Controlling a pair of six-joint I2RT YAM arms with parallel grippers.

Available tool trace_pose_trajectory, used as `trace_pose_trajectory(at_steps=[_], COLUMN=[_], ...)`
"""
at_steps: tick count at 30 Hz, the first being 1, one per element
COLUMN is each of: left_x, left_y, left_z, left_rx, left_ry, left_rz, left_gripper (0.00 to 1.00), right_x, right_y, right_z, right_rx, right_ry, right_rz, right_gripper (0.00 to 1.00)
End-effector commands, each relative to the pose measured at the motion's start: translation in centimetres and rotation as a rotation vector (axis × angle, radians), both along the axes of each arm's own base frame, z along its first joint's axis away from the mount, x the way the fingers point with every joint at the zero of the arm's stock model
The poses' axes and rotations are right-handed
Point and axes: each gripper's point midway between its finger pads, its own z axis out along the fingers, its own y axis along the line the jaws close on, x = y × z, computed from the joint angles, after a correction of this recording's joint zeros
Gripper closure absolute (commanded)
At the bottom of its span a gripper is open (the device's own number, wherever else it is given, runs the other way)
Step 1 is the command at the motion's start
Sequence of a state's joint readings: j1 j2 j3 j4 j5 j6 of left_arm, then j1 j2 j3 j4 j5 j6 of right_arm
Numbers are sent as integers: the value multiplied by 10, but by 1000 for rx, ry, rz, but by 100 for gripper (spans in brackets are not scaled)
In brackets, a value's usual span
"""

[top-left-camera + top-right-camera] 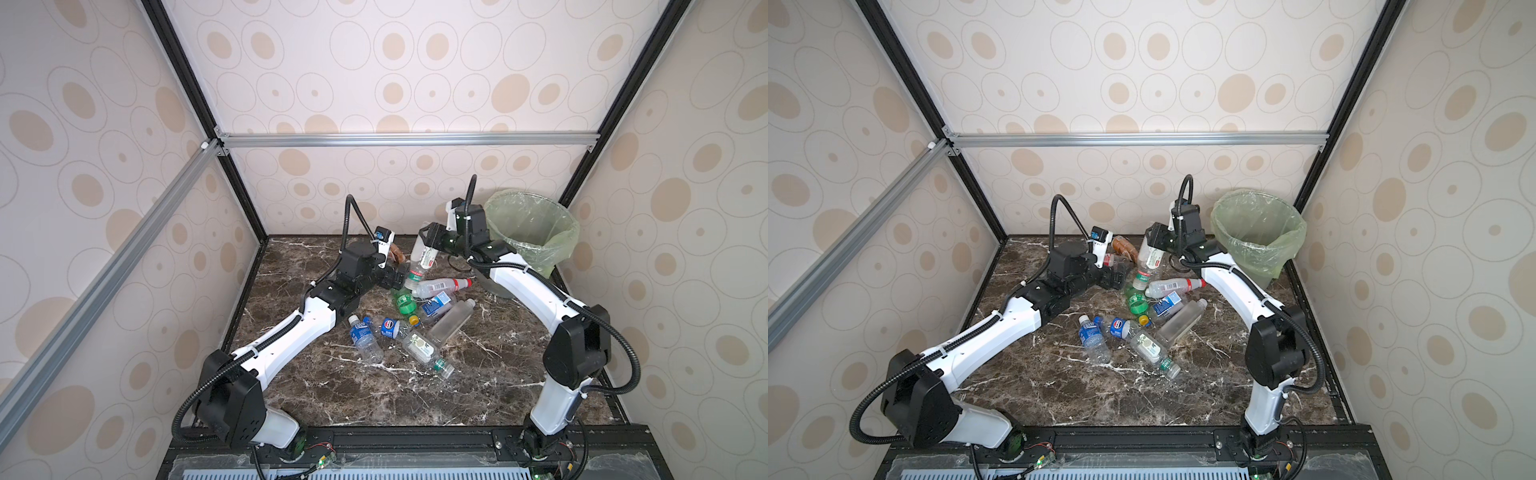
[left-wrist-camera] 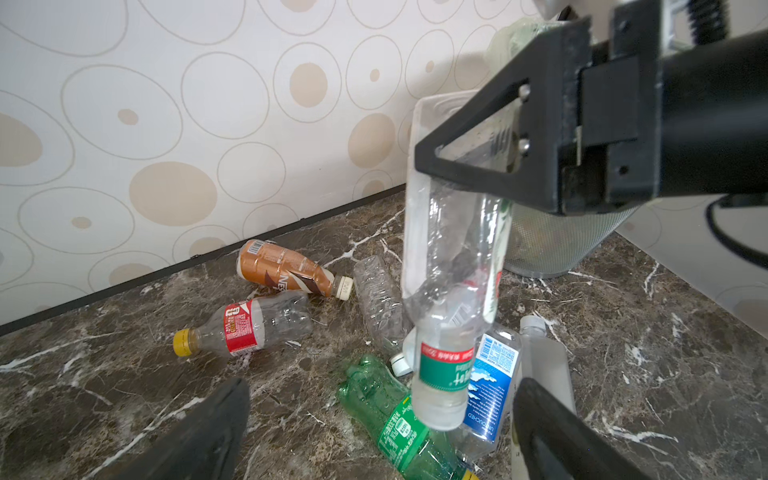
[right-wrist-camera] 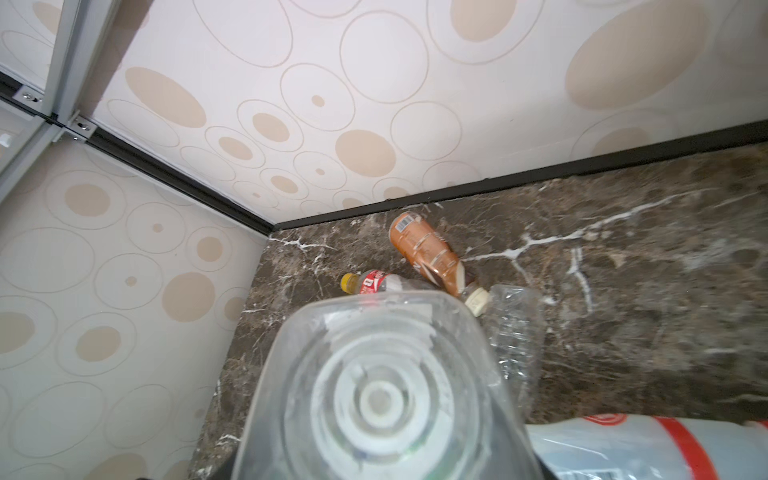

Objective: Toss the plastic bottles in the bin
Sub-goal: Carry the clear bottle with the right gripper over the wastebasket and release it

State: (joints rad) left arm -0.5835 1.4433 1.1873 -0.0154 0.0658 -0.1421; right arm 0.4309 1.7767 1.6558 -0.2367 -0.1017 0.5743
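Right fingers [image 2: 424, 163] round green-and-red-labelled bottle [image 2: 444, 365]

**Twin white-and-black arms on a black rail**

The left arm [image 1: 299, 336] and right arm [image 1: 532, 286] share one build: glossy white link shells between chunky matte-black joint housings. A black ribbed conduit [image 1: 353, 212] runs along each, pinned by white cable ties [image 1: 253, 353]. At centre frame in both top views, a white wrist camera [image 1: 384, 237] bears a blue marking. The bases sit on a black slotted rail [image 1: 415, 436] along the bottom edge, with thin red wires beside them. The left gripper [image 2: 382, 386] has plain matte-black fingers [image 2: 208, 432]. The right gripper [image 1: 426, 239] has a black open triangular finger [image 2: 478, 183] fixed by two silver screws [image 2: 524, 89].
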Motion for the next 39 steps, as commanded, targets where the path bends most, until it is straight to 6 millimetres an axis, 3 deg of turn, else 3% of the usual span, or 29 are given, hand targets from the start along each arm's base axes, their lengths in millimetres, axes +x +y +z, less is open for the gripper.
trace_pose_trajectory(at_steps=[1,6,15,20,24,26,29,31,34,35,37,39], left_x=[-8,-19,-31,-38,-42,-41,-42,-42,-43,-44,-44,-44], left_y=[-21,-65,-142,-159,-165,-165,-163,-162,-159,-158,-156,-153], left_z=[55,85,121,132,134,131,128,124,120,119,116,113], left_rx=[-93,-155,-167,-182,-182,-174,-163,-152,-144,-141,-135,-126], left_ry=[-108,-171,-249,-277,-290,-289,-286,-280,-272,-271,-267,-266], left_rz=[-68,-188,-343,-382,-393,-391,-385,-383,-376,-376,-370,-360], left_gripper=[1,1,1,1,1,1,1,1,1,1,1,1], right_x=[-14,-29,-68,-97,-113,-110,-90,-65,-17,-8,-1,-7], right_y=[-31,-68,-137,-163,-176,-183,-197,-211,-252,-261,-272,-273], right_z=[74,133,243,293,319,319,298,269,205,186,162,157], right_rx=[-121,-277,-527,-604,-638,-651,-664,-689,-732,-741,-760,-747], right_ry=[-189,-352,-675,-837,-901,-892,-822,-744,-526,-459,-363,-359], right_rz=[-56,-159,-427,-551,-608,-631,-648,-658,-695,-691,-706,-709], right_gripper=[61,61,61,61,61,61,61,61,57,52,32,17])
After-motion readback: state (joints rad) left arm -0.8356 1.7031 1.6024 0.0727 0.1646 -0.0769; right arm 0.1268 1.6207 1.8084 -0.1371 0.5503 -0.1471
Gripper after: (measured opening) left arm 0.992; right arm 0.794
